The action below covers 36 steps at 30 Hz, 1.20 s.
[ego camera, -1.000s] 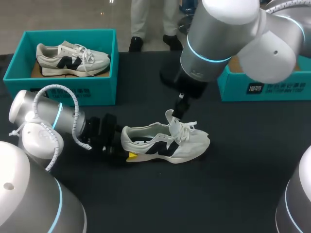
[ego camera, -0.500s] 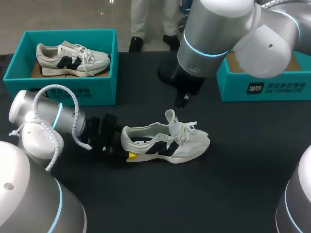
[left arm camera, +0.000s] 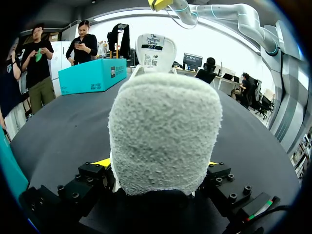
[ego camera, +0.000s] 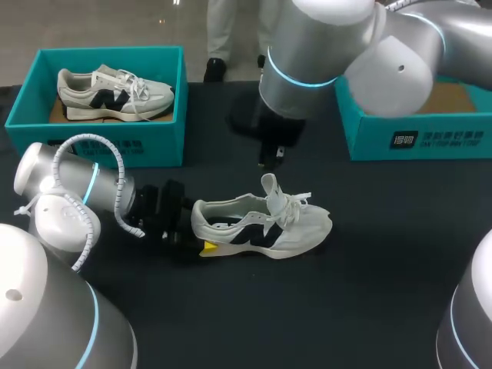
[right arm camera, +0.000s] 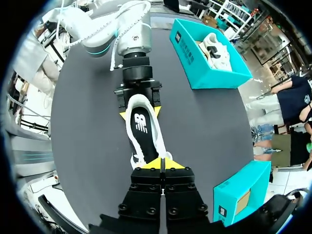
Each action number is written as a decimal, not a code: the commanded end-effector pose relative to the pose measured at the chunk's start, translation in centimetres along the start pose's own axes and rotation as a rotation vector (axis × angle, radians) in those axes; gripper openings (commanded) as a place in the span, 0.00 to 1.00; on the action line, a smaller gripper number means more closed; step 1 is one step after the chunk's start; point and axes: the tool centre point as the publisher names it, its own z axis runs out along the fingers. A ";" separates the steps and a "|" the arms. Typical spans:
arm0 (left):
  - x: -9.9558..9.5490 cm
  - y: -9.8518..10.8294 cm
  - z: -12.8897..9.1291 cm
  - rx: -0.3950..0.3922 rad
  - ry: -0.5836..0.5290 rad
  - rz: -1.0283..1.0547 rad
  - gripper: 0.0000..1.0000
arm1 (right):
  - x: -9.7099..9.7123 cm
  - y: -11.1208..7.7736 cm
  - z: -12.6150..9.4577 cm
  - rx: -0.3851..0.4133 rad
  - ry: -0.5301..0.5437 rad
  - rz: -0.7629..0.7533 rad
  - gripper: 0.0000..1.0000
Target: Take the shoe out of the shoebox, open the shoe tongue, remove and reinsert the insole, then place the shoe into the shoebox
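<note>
Far left: teal L shoebox [ego camera: 100, 143] w/ a second shoe [ego camera: 115, 92] lying inside, toe to the right

L arm [ego camera: 73, 184] comes in low from the left, lying nearly flat over the table [ego camera: 346, 307]. L gripper [ego camera: 198, 232] is clamped on the heel of the shoe [ego camera: 265, 227], one yellow tip each side of the heel and both touching it. The right wrist view shows this clearly, w/ L gripper [right arm camera: 140, 113] hugging the heel end. In the left wrist view the fuzzy grey heel [left arm camera: 165, 131] fills the space between the fingers

Shoe sits upright on its sole at mid-table, heel left, toe right, white/grey w/ dark side marks. Tongue [ego camera: 269, 186] stands up, laces [ego camera: 296, 201] loose over the forefoot. Insole [right arm camera: 140, 122] is dark and lies inside the shoe

R gripper [ego camera: 269, 159] hangs above the shoe, on its far side, over the tongue area, clear of it and not touching. Its yellow tips are pressed together w/ nothing between them [right arm camera: 161, 163]. R arm [ego camera: 323, 46] enters from the far right

Far right: teal R shoebox [ego camera: 419, 140], open top, brown floor showing

Table is dark, matte black
</note>
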 end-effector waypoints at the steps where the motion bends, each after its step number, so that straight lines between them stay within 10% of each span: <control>1: -0.1 0.5 0.8 -0.005 -0.003 -0.001 0.00 | -0.5 3.0 1.7 0.048 0.024 -0.011 0.00; 36: -0.1 0.5 0.8 -0.005 -0.003 -0.001 0.00 | 4.1 2.9 7.4 0.168 0.080 -0.049 0.00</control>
